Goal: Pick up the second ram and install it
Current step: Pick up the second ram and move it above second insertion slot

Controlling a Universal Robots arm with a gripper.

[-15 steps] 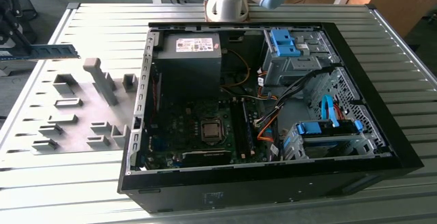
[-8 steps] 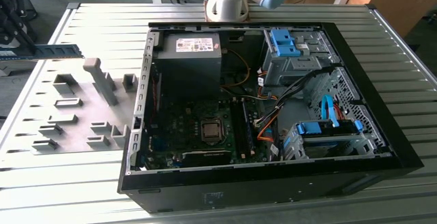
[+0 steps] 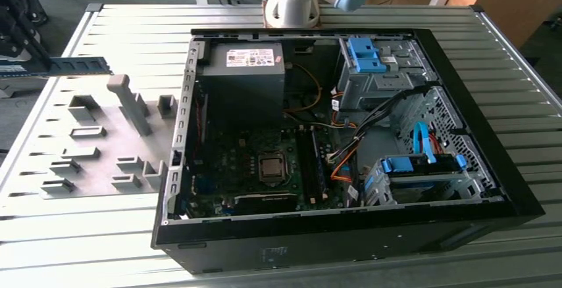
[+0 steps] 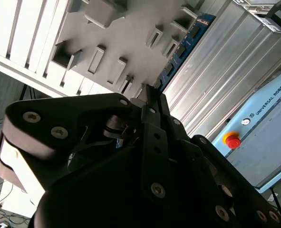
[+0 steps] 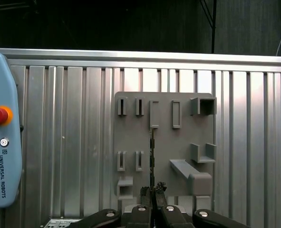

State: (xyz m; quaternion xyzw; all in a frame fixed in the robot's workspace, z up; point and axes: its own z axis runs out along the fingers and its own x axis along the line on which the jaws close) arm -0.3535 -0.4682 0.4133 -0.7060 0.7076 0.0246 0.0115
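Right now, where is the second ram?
The second ram is at the exterior view's left, outside the computer case, by the grey fixture plate; the gripper has its fingers shut on it.

**Layout of the bench (image 3: 88, 248).** An open computer case (image 3: 351, 248) is laid toward the exterior view's right, and a fixture plate (image 3: 54, 114) is laid just beside it on that view's left. Inside the case, the power supply (image 3: 241, 71) is set at the far left. The drive cage (image 3: 378, 71) is set at the far right, and the motherboard (image 3: 255, 169) lies nearer the camera. The arm's base (image 3: 294, 2) is mounted behind the case. The second ram (image 3: 79, 64) is clamped in the pincer (image 5: 152, 192) near the plate's far edge.
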